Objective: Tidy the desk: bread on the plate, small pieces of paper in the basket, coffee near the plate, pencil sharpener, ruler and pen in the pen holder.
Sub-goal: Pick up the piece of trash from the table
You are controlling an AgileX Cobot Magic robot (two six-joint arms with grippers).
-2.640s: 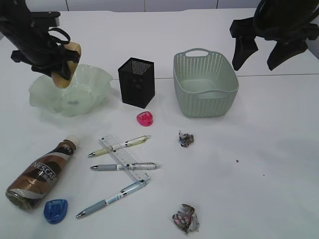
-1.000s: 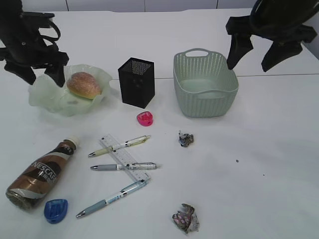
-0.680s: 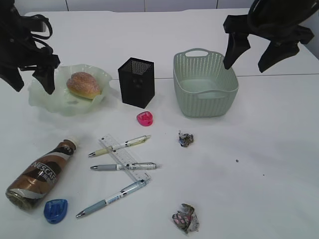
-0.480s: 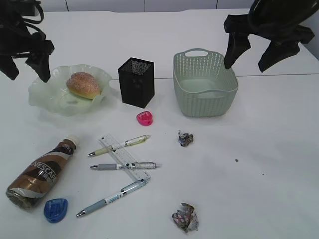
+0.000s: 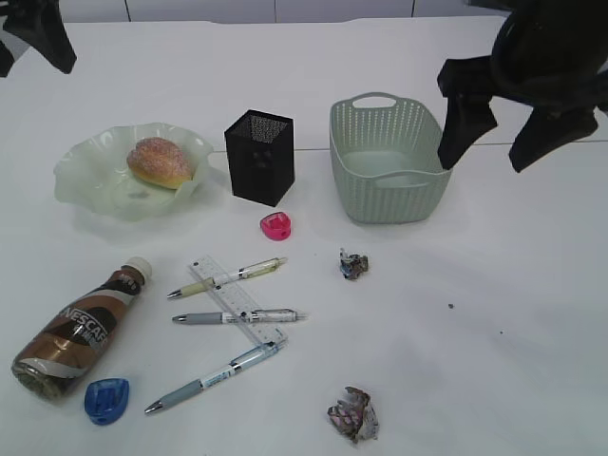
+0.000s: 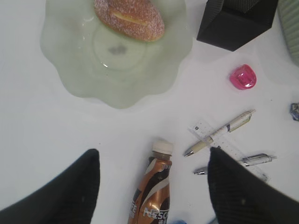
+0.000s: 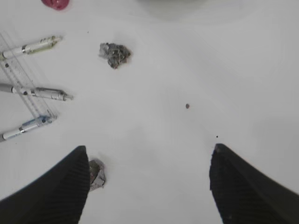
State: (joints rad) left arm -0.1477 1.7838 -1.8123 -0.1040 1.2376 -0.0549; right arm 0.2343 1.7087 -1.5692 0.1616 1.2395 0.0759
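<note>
The bread [image 5: 160, 161] lies on the pale green plate [image 5: 85, 180]. My left gripper [image 5: 36, 66] is open and empty, high at the far left. In the left wrist view the gripper [image 6: 153, 150] points toward the lying coffee bottle [image 6: 152, 196], with the bread [image 6: 129, 18] and the plate [image 6: 117, 79] at the top. My right gripper [image 5: 484, 166] is open and empty beside the basket [image 5: 353, 180]. The coffee bottle [image 5: 81, 328], ruler [image 5: 237, 300], three pens [image 5: 228, 277], pink sharpener [image 5: 276, 226], blue sharpener [image 5: 105, 401] and two paper balls [image 5: 353, 264] [image 5: 353, 415] lie on the table. The black pen holder [image 5: 260, 157] stands upright.
In the right wrist view the open gripper [image 7: 149, 147] hangs over bare table. One paper ball [image 7: 114, 54] lies ahead and another [image 7: 97, 174] sits by the left finger. The ruler [image 7: 23, 88] and pens lie at the left.
My left gripper let the bread go onto the plate, then rose and drew back to the far left. My right arm shifted a little forward.
</note>
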